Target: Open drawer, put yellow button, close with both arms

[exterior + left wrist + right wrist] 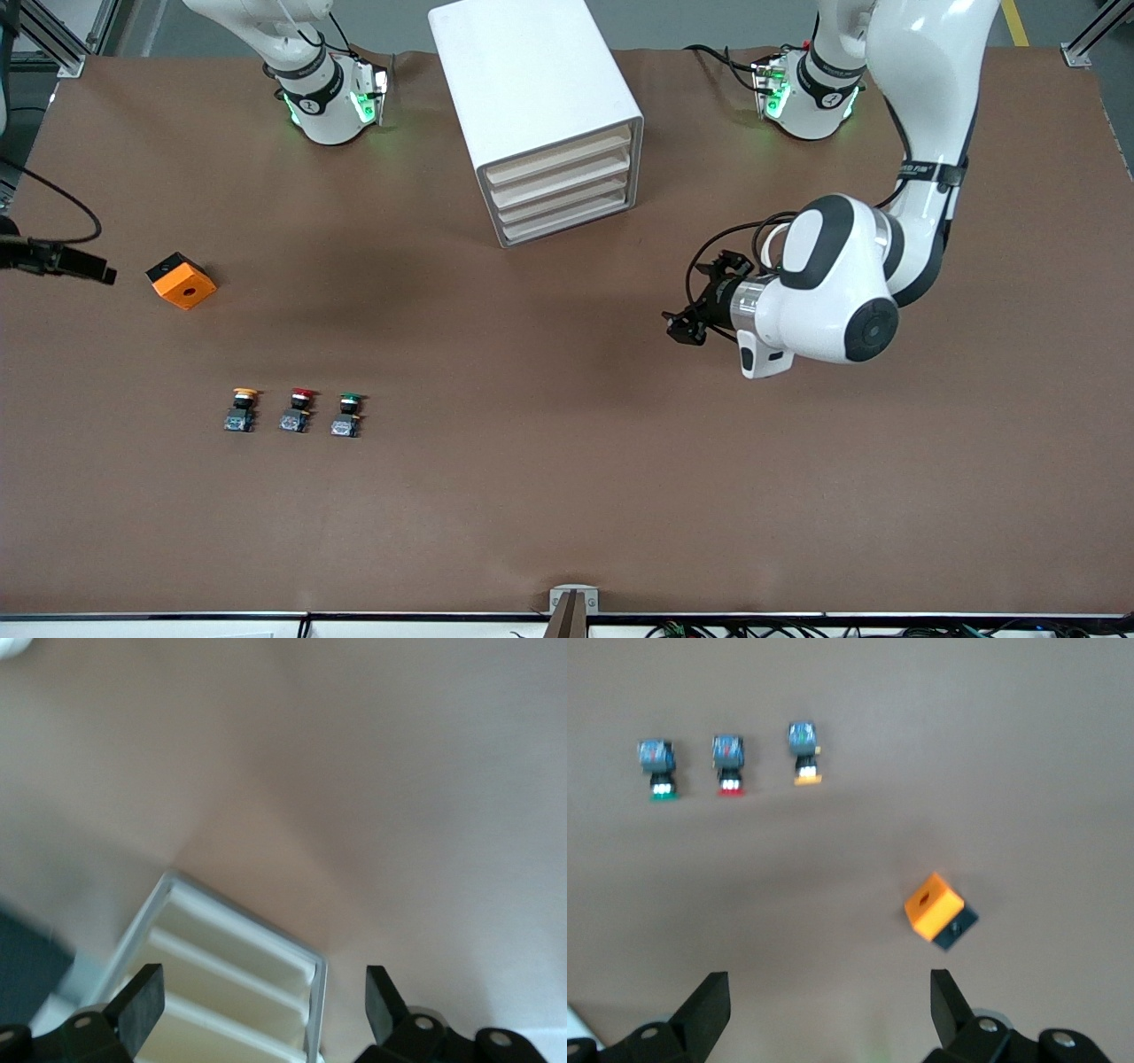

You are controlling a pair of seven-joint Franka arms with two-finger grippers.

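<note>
4 alike drawers sit flush in the white cabinet; the top drawer is not yet pulled, so by my judgement nothing of the task is done: opening, loading and closing all remain.

The yellow button lies on the bench toward the right arm's end, nearer the front camera than the cabinet. It is 1 of 3 in a row, just beside the red button, with the green button next along. An orange block rests farther from the camera than that row.

The left gripper hangs over bare bench toward the left arm's end, jaws wide apart and empty, aimed at the drawer fronts, which take up the lower left of its wrist view. The right gripper is at the left edge of the front view; its wrist camera shows jaws spread, holding nothing, above the block and buttons.

Brown matte sheeting covers the bench. Aluminium framing, cables and grey floor edge the scene.
</note>
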